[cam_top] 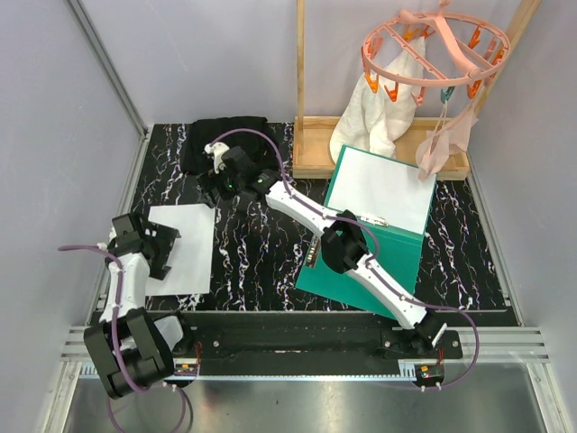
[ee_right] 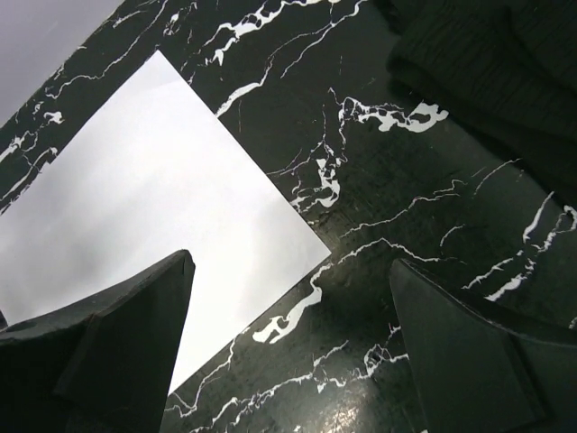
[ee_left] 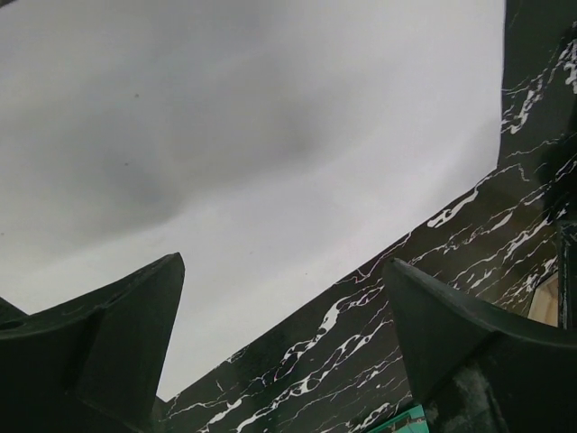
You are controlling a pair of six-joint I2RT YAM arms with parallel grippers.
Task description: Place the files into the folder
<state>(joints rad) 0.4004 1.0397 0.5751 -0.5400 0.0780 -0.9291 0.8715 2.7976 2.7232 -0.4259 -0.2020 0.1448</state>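
Overhead, a white paper sheet (cam_top: 383,188) lies in the teal-green flat folder (cam_top: 404,263) at three o'clock; wrist views show left gripper (ee_left: 284,271) and right gripper (ee_right: 293,271) jaws apart.

Overhead plus two wrist cams
Overhead looked down from behind; both wrist cams sat close over the same sheet (ee_right: 153,189).

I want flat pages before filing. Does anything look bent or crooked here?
The loose sheet under the open left gripper looks flat: the left wrist view shows only a soft shadow across it. The folder lies angled on the table, but the second sheet in it looks flat.
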